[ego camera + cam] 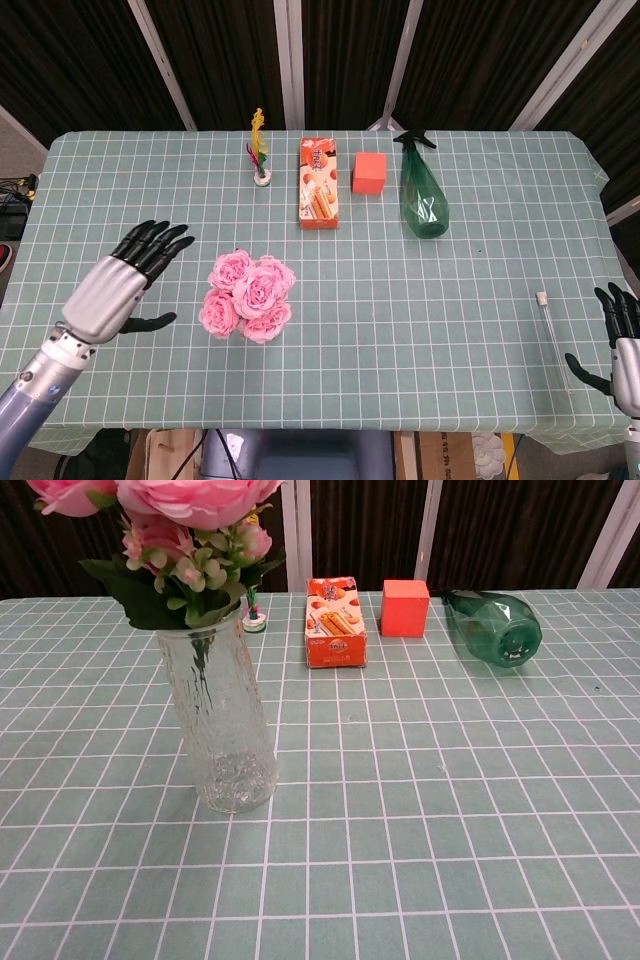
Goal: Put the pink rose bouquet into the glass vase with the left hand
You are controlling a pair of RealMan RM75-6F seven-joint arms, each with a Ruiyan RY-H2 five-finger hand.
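Note:
The pink rose bouquet stands upright in the glass vase, its blooms and green leaves spreading over the rim. From above, the flowers hide the vase. My left hand hovers to the left of the bouquet, apart from it, fingers spread and holding nothing. My right hand sits at the table's front right corner, fingers apart and empty. Neither hand shows in the chest view.
Along the back stand a small feather ornament, an orange snack box, a red cube and a green spray bottle lying on its side. A thin glass tube lies near the right hand.

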